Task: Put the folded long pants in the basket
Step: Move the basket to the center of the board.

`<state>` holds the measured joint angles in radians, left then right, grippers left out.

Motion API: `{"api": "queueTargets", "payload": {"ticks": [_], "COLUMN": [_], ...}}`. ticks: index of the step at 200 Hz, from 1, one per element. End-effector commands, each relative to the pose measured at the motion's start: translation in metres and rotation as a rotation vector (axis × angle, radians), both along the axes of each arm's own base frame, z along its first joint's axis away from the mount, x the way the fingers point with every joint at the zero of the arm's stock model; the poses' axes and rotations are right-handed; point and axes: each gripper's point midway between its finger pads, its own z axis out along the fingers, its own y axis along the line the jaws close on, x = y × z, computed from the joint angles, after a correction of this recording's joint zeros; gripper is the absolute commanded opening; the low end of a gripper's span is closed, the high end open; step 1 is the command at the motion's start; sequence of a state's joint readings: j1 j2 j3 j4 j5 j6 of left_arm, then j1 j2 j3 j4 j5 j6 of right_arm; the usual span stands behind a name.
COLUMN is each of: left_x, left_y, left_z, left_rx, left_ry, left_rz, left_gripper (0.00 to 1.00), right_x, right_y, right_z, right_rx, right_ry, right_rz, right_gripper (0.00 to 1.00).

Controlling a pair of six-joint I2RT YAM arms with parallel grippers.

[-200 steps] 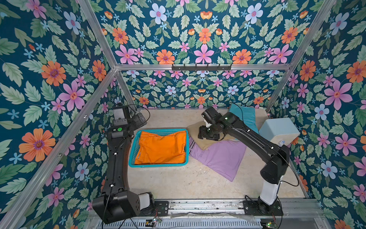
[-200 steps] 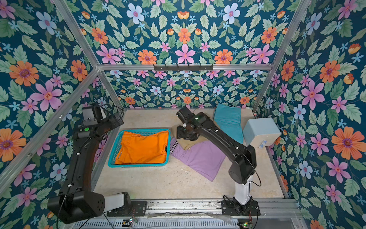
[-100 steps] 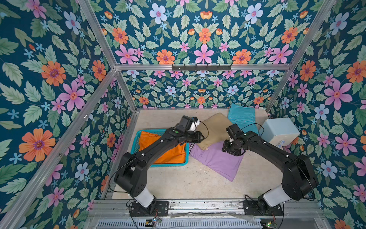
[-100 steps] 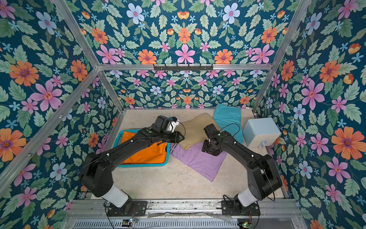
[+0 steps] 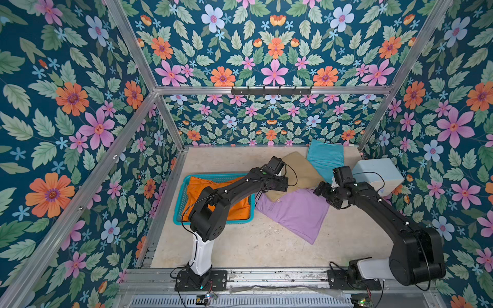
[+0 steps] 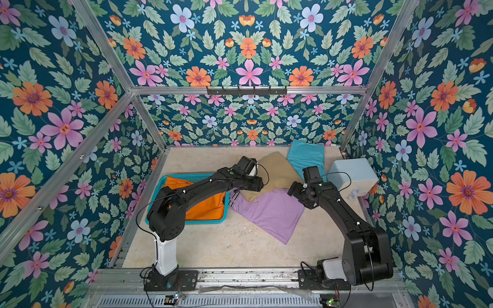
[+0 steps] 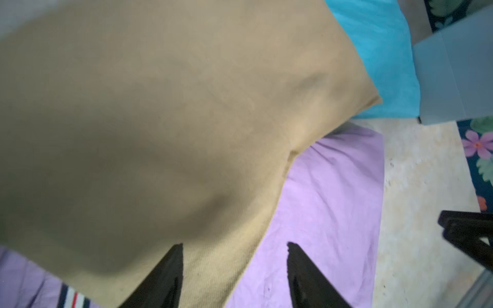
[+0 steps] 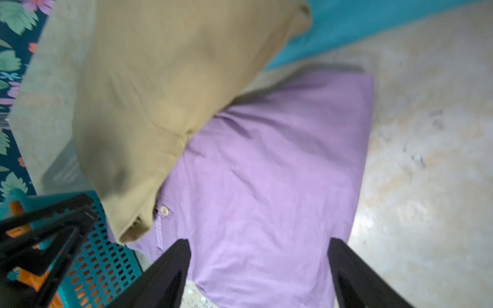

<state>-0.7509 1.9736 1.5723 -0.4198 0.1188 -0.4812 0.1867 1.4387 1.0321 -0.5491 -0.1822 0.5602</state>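
1. The orange pants are lying in the basket. The tan pants, lilac pants and turquoise pants are lying overlapped on the tabletop beside it.
2. The left tool is standing wide and empty, straddling the tan edge where it is overlapping the lilac.
3. The right tool is gaping wide over the lilac pants, gripping nothing.
4. The cloth is looking light, soft and floppy. Pinching all layers at a folded edge or the waistband is probably going to keep the fold together.
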Motion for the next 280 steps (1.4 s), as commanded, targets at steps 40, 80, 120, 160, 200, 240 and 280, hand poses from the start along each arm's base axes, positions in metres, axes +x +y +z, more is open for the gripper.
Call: {"api": "queueTargets", "payload": {"ticks": [40,80,120,160,200,240,280], "left_x": [0.023,0.024,0.027,0.024,0.022,0.019,0.020], "left_y": [0.044,0.061,0.083,0.109,0.134,0.113,0.110], "left_z": [-0.008,-0.026,-0.031,-0.035,-0.027,-0.027,-0.037], "left_rx": [0.085,0.102,0.145,0.162,0.160,0.058,0.055], "left_ry": [-0.010,0.030,0.035,0.053,0.047,0.085,0.107], "left_rz": [0.190,0.231,0.280,0.318,0.365,0.312,0.308], "left_gripper": [0.67,0.69,0.69,0.70,0.70,0.71,0.70], "right_x": [0.119,0.160,0.169,0.167,0.159,0.150,0.135], "right_y": [-0.017,-0.018,-0.016,-0.008,-0.005,0.006,0.015], "right_z": [0.005,-0.021,-0.040,-0.044,-0.054,-0.057,-0.043], "right_rx": [-0.094,-0.111,-0.077,-0.022,0.005,0.076,0.147], "right_ry": [0.000,0.062,0.101,0.098,0.137,0.157,0.200], "right_rz": [0.124,0.180,0.205,0.213,0.223,0.237,0.239], "right_gripper": [0.85,0.85,0.86,0.86,0.86,0.81,0.73]}}
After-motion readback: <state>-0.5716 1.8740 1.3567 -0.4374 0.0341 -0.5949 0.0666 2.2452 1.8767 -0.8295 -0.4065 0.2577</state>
